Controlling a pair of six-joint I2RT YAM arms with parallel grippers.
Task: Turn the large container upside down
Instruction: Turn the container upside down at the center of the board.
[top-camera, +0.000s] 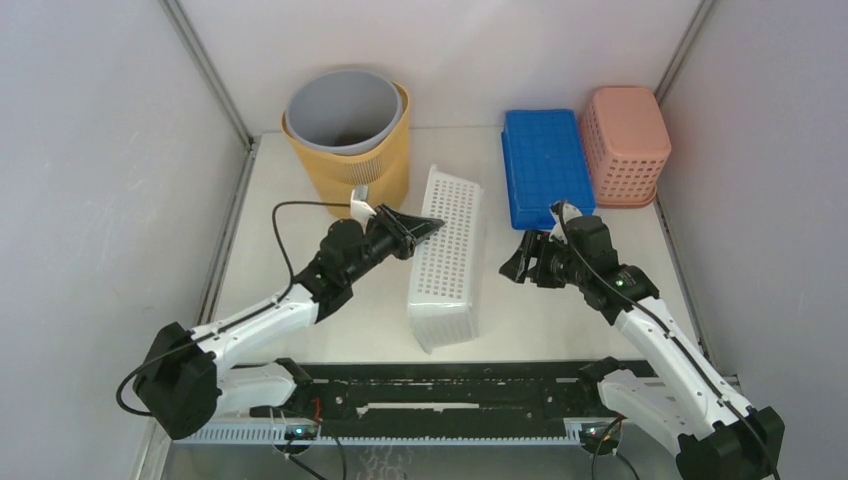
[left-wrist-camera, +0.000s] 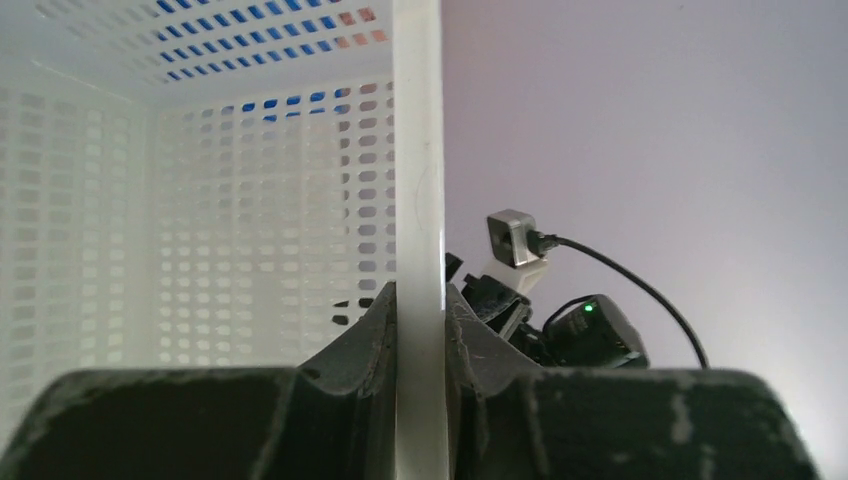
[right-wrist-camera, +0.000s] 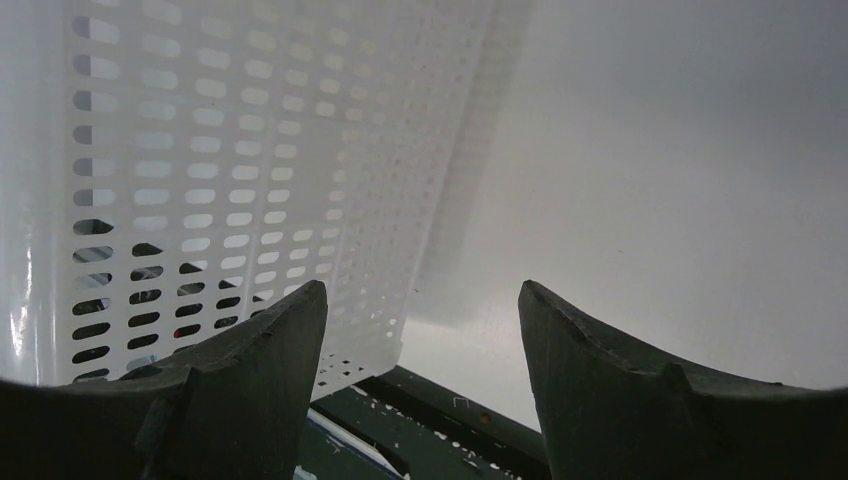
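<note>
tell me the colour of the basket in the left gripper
White basket with slotted holes; best seen in the top external view.

a lab test cell: white walls (top-camera: 90, 180) enclose a table (top-camera: 360, 320).

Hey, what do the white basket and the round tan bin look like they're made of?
White basket: likely thin molded plastic, slightly glossy and translucent; light shows through its slotted walls.
Round tan bin: probably matte plastic, with no shine on its sides; its smooth grey liner looks plastic too.
</note>
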